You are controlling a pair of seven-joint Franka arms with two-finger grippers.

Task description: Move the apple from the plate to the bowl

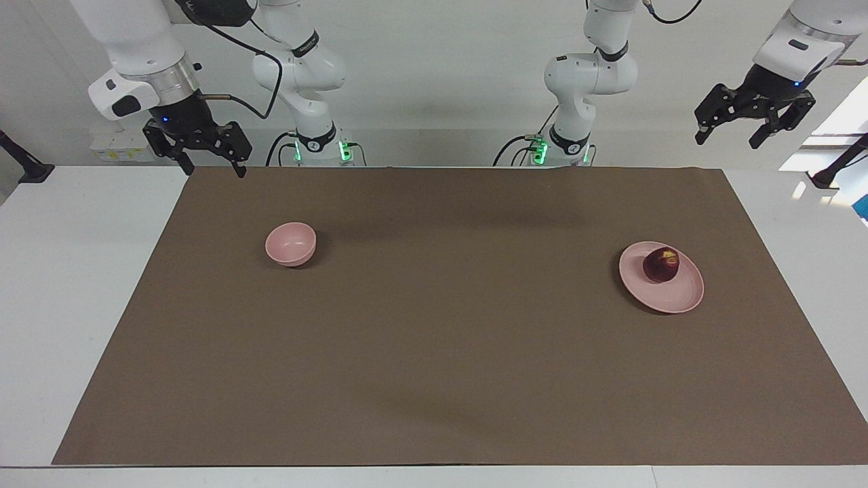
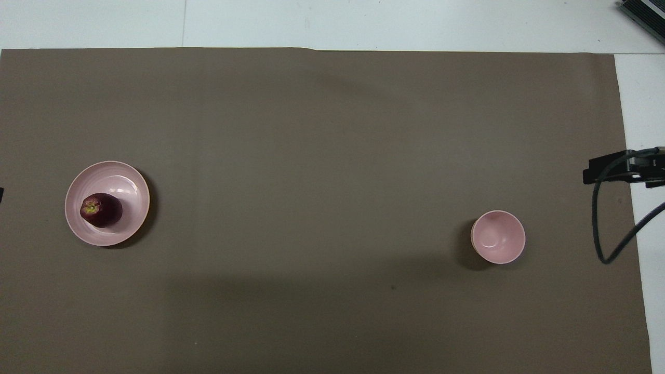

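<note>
A dark red apple (image 1: 662,264) (image 2: 101,210) rests on the pale pink plate (image 1: 671,295) (image 2: 122,182) toward the left arm's end of the table. The small pink bowl (image 1: 290,244) (image 2: 497,237) stands empty toward the right arm's end. My left gripper (image 1: 736,134) hangs open in the air near the middle of the mat's edge at the left arm's end, well away from the plate. My right gripper (image 1: 212,165) hangs open in the air near the middle of the mat's opposite edge, apart from the bowl. In the overhead view only a black part and a cable of the right arm show.
A brown mat (image 1: 447,339) (image 2: 311,156) covers most of the white table (image 1: 74,305). A dark stand foot (image 1: 34,173) sits on the table at the right arm's end and another (image 1: 824,179) at the left arm's end.
</note>
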